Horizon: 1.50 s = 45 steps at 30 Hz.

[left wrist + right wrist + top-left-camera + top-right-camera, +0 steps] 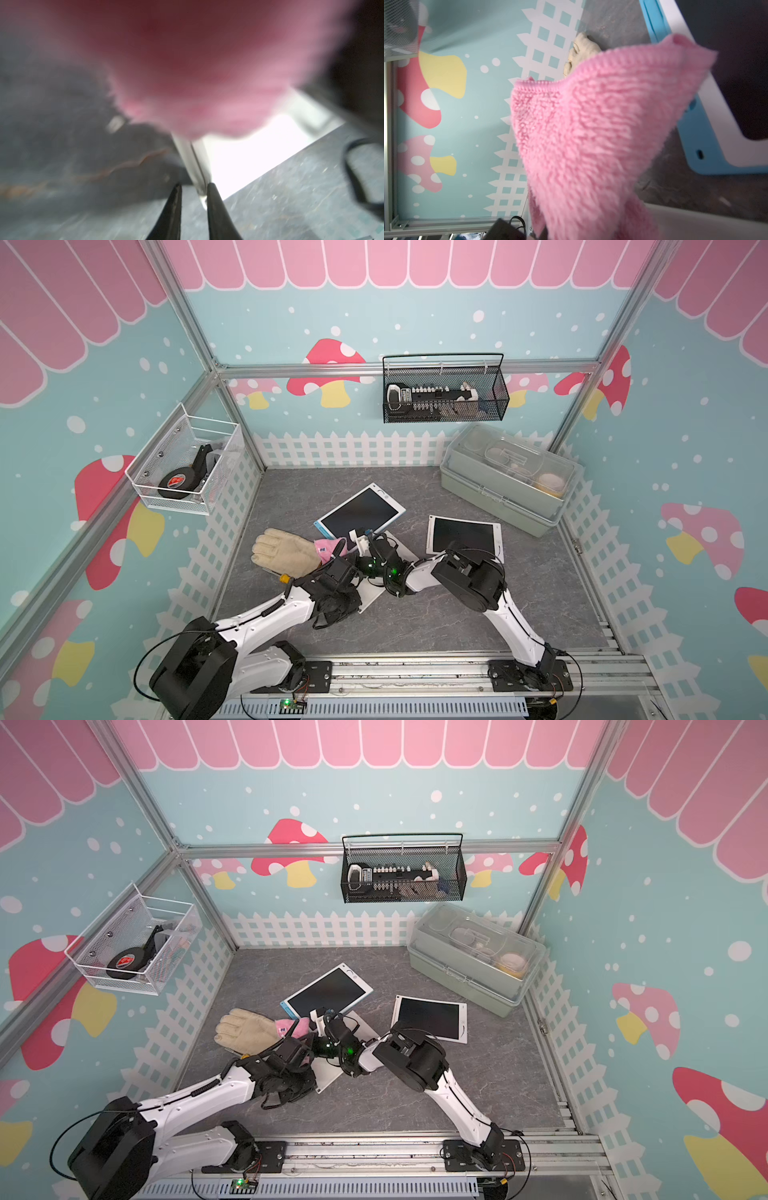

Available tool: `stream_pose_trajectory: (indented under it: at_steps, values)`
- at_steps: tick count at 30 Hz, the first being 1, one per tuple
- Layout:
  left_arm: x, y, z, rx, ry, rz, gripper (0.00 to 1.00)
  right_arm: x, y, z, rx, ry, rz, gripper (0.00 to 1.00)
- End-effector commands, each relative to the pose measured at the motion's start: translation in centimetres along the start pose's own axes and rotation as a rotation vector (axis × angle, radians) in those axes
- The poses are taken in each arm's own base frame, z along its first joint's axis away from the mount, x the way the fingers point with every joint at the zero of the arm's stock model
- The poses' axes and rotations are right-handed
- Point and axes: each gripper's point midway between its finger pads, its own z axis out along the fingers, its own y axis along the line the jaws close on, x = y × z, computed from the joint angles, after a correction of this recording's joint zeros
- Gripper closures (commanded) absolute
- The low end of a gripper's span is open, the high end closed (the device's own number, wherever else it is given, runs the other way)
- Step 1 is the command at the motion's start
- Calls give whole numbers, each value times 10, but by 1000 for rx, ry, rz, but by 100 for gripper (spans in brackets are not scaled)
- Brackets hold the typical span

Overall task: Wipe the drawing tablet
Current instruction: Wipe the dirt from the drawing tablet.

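A white drawing tablet lies under both crossed wrists, mostly covered by them. My right gripper is shut on a fluffy pink cloth, which hangs by that tablet's left side. In the right wrist view the cloth hides the jaws. In the left wrist view my left gripper stands narrowly open at the tablet's near corner. One fingertip is against the edge and the other is apart from it. A blurred fold of the cloth hangs close over it.
A blue-framed tablet lies just behind the cloth, and another white tablet lies to the right. A beige glove rests to the left. A lidded green box stands back right. Wire baskets hang on the walls.
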Motion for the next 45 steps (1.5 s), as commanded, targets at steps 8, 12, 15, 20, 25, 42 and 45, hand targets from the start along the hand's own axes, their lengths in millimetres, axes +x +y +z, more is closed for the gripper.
stream_pose_trajectory:
  at_steps: [8,12,15,20,25,42,45]
  values:
    - [-68,-12,-98,94,-102,-141,67,-121,64,-115,167,-458,-324,100]
    - [-95,-9,-91,80,-76,-163,66,-107,44,-122,386,-359,-411,100]
    - [-103,-2,-74,31,-45,-167,66,-89,27,-127,537,-271,-449,100]
    - [-100,9,-42,4,2,-194,66,-56,-10,-135,704,-165,-417,100]
    - [-101,15,-17,-15,28,-188,66,-42,-30,-140,814,-95,-461,100]
    - [-87,35,22,-76,102,-178,68,12,-57,-130,1101,107,-867,100]
    - [-85,36,24,-76,105,-181,70,23,-60,-122,1053,154,-854,100]
